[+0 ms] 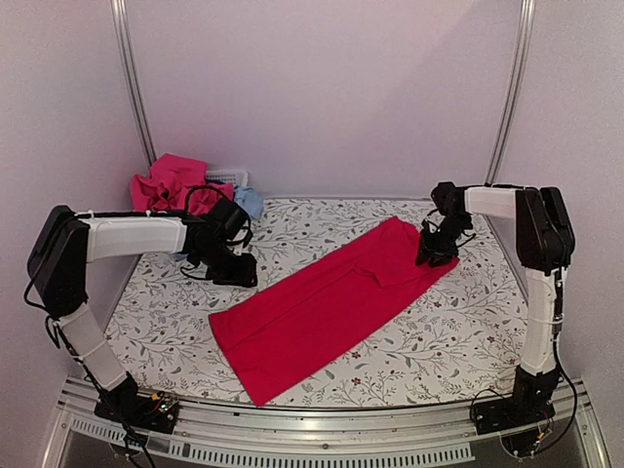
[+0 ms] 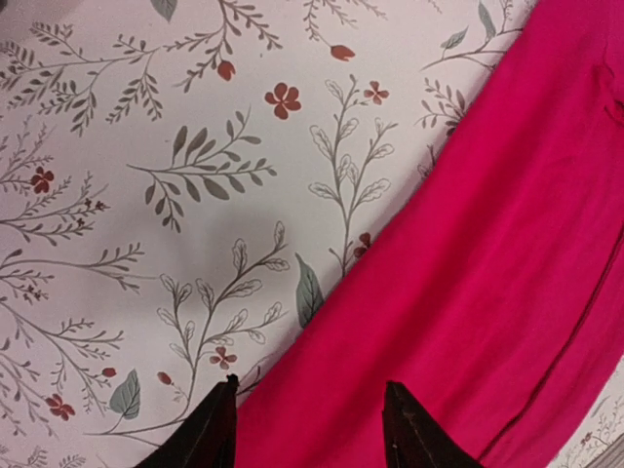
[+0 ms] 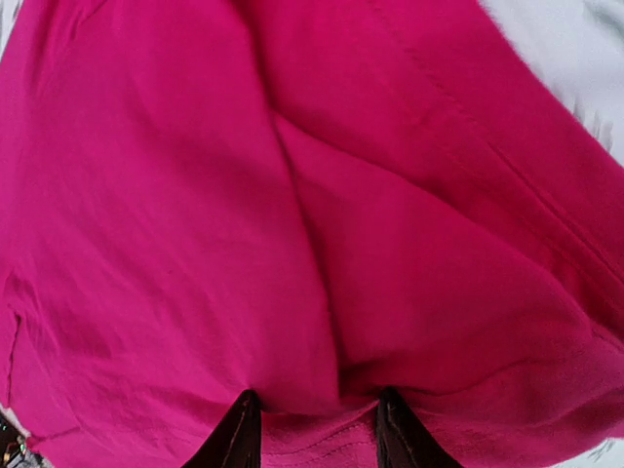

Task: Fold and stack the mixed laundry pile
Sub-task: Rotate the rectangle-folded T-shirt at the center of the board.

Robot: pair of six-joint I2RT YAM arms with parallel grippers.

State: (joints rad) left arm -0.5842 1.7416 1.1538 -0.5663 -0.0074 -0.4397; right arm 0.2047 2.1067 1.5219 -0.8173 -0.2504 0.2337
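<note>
No writing, label, brand, number or sign can be read in any view

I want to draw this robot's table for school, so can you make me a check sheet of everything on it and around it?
Surface: table under a flat, flowery cover.
Job's things: red garment spread diagonally across the middle; pink pile with a light blue piece at the far left corner.
Clutter: white basket behind the pile, mostly hidden.
End effectors: left end effector open, over the garment's left edge; right end effector fingers apart on the garment's far end, grip unclear.
Cables: black cable loops at the left wrist.
Surroundings: pale walls, metal rails; nothing else seen.
</note>
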